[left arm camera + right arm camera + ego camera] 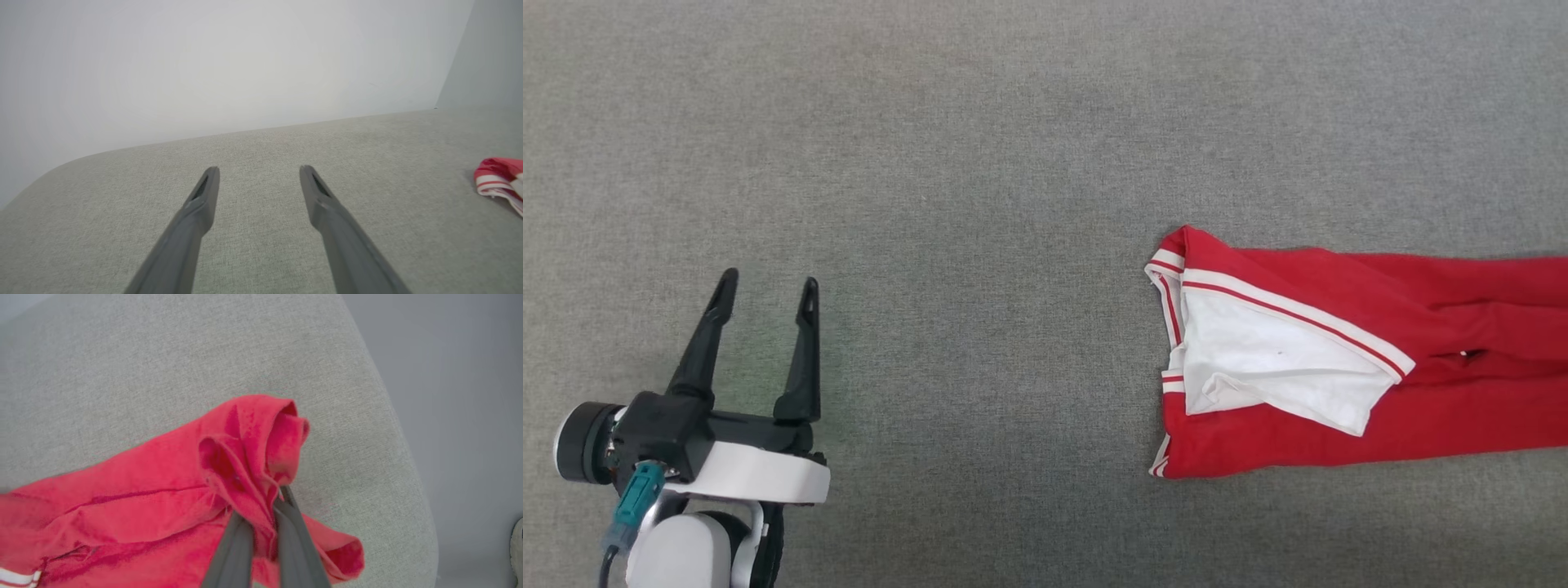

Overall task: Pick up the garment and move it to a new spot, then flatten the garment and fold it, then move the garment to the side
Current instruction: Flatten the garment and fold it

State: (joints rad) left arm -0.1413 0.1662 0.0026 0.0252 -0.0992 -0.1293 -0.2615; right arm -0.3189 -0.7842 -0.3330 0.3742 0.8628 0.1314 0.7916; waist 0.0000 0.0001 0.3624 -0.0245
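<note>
My left end effector (768, 282) sits lower left in head view over the bare grey fabric-covered table (1013, 163), its 2 fingers spread wide, holding nothing. My right end effector (261, 506) is clamped on a bunched fold of the garment (143, 486), red cloth pinched between both fingers near the table's rounded corner. In head view the garment lies at the right and runs off the right edge. Its hem end points left, white lining (1274, 351) flipped open, white stripe trim along the hem. It is well apart from my left end effector.
</note>
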